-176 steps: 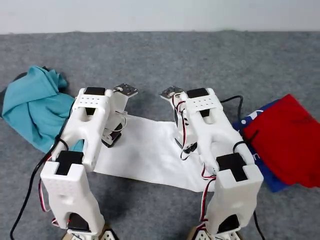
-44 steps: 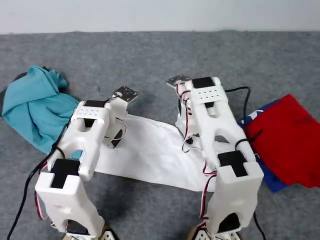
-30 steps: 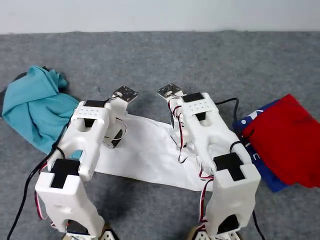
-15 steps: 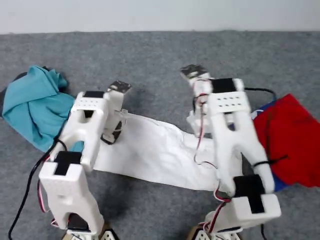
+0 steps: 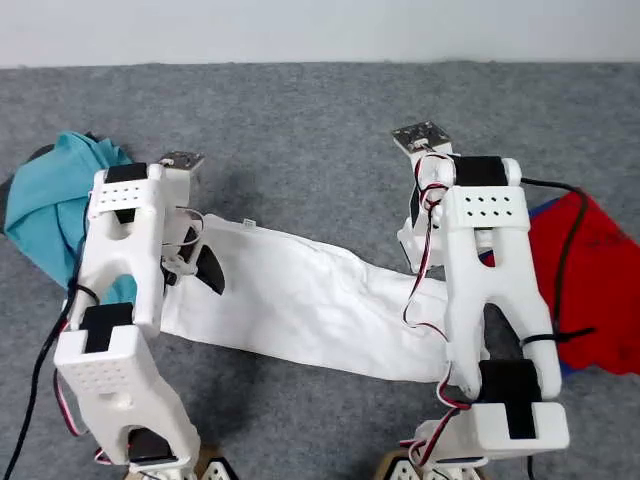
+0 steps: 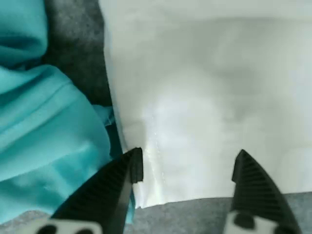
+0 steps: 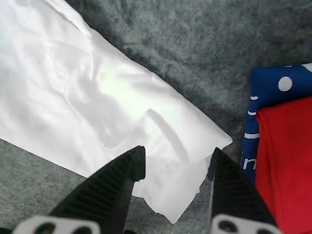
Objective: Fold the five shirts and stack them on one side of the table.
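Observation:
A white shirt, folded into a long strip, lies across the middle of the grey table. My left gripper hangs open over the strip's left end, right beside the teal shirt. My right gripper hangs open over the strip's right end, with its corner between the fingertips. In the high view the left arm stands over the left end and the right arm over the right end. Both grippers hold nothing.
A crumpled teal shirt lies at the table's left edge. At the right, a red shirt rests on a blue dotted one. Bare grey table stretches behind the white shirt.
The arms have moved apart: the left arm went left and the right arm went right, each to one end of the white shirt. The shirt still lies as a long strip.

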Controlling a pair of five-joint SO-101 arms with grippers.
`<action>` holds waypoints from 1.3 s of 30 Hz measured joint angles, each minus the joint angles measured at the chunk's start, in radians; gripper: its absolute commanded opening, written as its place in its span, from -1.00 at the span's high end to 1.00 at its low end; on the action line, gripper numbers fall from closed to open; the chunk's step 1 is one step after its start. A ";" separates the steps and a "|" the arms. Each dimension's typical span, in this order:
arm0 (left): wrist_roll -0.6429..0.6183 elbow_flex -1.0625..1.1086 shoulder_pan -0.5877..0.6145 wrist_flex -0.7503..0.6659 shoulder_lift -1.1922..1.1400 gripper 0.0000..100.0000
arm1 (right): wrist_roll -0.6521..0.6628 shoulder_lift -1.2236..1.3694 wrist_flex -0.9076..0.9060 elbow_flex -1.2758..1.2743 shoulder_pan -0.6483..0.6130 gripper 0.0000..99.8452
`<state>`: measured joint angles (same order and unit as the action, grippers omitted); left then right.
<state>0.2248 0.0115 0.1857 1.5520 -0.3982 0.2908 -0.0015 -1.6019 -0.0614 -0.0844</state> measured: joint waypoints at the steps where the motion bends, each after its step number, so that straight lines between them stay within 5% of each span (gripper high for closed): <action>1: 0.000 0.000 0.000 -0.006 0.000 0.40 | 0.000 0.000 0.000 0.000 0.000 0.55; 11: 0.002 0.218 0.103 -0.287 0.021 0.40 | 0.000 0.000 0.000 0.000 0.008 0.55; 17: 0.035 0.281 0.114 -0.336 0.054 0.42 | 0.000 0.000 0.000 0.000 0.009 0.55; 27: 0.046 0.345 -0.063 -0.391 0.066 0.97 | 0.000 0.000 -0.009 0.000 0.008 0.55; 33: 0.043 0.324 -0.103 -0.361 0.060 0.97 | 0.000 0.000 -0.025 0.000 0.006 0.55; 39: 0.043 0.137 -0.161 -0.153 0.081 0.97 | 0.000 0.000 -0.025 0.000 0.040 0.55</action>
<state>0.2677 0.1481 0.0245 1.3986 -0.3168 0.2908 -0.0015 -1.6264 -0.0614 -0.0445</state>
